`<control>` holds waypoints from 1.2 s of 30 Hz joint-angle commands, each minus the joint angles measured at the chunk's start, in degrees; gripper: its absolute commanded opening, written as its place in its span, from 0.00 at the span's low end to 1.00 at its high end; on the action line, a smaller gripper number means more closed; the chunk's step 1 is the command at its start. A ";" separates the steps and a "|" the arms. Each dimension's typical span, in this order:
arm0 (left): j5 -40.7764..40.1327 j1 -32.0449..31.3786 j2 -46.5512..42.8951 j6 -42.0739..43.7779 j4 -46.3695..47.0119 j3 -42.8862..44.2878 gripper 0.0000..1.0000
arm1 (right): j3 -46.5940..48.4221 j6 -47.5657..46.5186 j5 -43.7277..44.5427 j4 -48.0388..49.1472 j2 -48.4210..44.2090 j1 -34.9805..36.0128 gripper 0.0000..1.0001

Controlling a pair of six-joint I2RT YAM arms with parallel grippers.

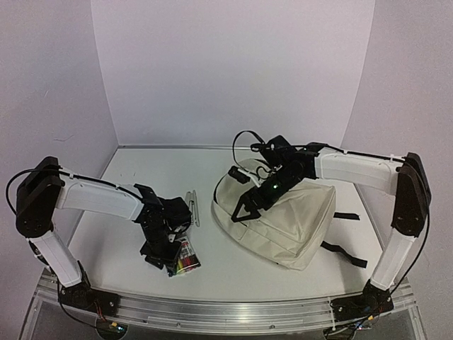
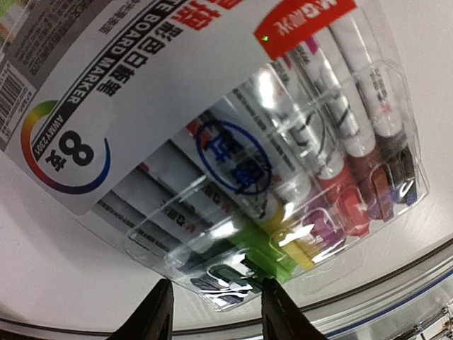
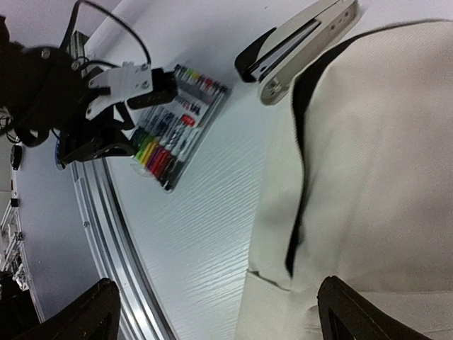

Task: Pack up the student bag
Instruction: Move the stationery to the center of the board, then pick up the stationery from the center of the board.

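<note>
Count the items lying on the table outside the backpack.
2. The marker pack lies near the front edge at the left gripper; the stapler lies just left of the student bag. Others may be hidden.

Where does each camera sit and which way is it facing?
Top external: above and behind the robot, looking down on the table; left arm, right arm, student bag, marker pack, stapler.
Left wrist: on the left arm, pointing down at the marker pack; left gripper at the bottom edge.
Right wrist: above the student bag, facing across to the left arm; right gripper at the bottom edge.
Shared: the marker pack shows in all three.
</note>
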 commanded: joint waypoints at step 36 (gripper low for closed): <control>-5.77 8.21 -18.32 -41.83 57.33 -35.08 0.51 | 2.29 21.61 4.91 25.74 21.73 12.81 0.74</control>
